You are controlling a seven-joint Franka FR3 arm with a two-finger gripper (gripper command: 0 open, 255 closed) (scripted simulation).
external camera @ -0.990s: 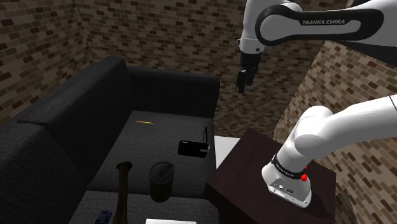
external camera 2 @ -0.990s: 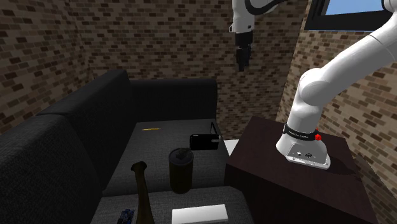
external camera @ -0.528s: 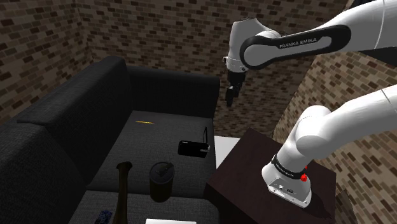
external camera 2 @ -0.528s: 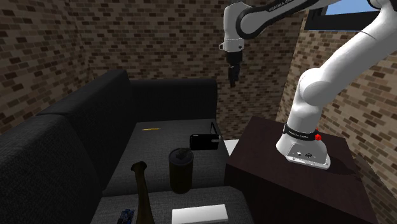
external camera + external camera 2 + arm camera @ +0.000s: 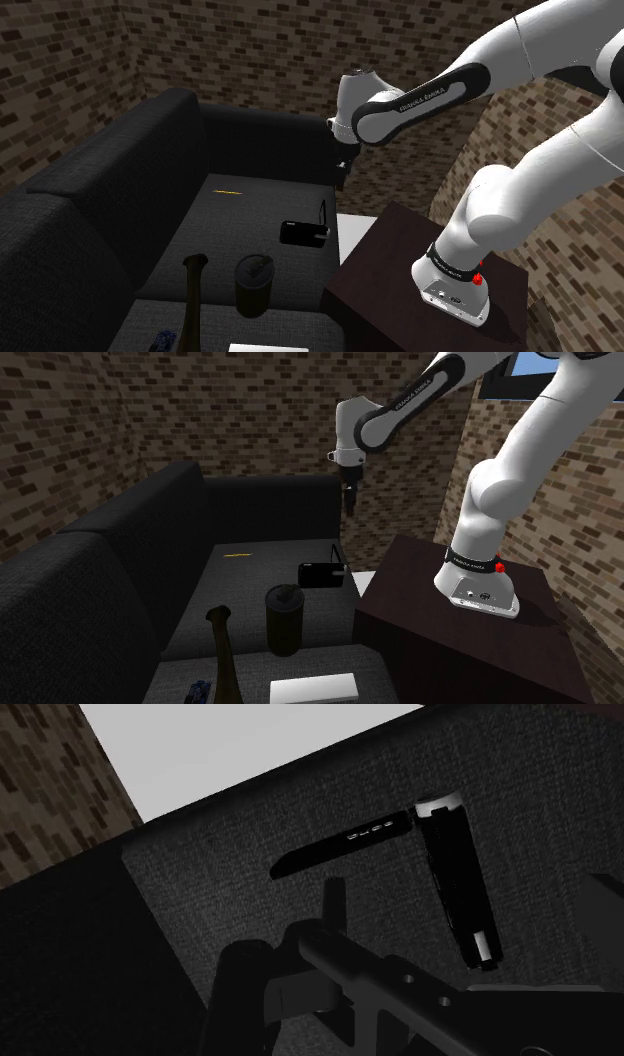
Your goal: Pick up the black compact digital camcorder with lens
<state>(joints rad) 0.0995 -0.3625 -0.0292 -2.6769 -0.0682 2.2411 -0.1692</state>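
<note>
The black camcorder (image 5: pixel 303 234) lies on the dark couch seat (image 5: pixel 240 215) near the seat's end beside the stand, a thin strap or flap standing up from it. In the second exterior view the camcorder (image 5: pixel 321 574) sits below and slightly left of my gripper (image 5: pixel 350 503). My gripper (image 5: pixel 343 172) hangs in the air above and behind it, well apart. From the wrist view the camcorder (image 5: pixel 456 874) is a long black body with a slim flap folded out. My fingers (image 5: pixel 240 994) stand apart, open, with nothing between them.
On the seat nearer the camera stand a dark bottle (image 5: pixel 192 300) and a dark cup (image 5: pixel 252 285). A yellow pencil (image 5: pixel 230 190) lies farther back. A white flat box (image 5: pixel 314 688) lies at the front. The dark stand (image 5: pixel 400 270) adjoins the couch, brick walls behind.
The arm has swung down and toward the shoulder view's left, bringing the gripper from high near the wall to just above the couch's back corner. The camcorder has not moved.
</note>
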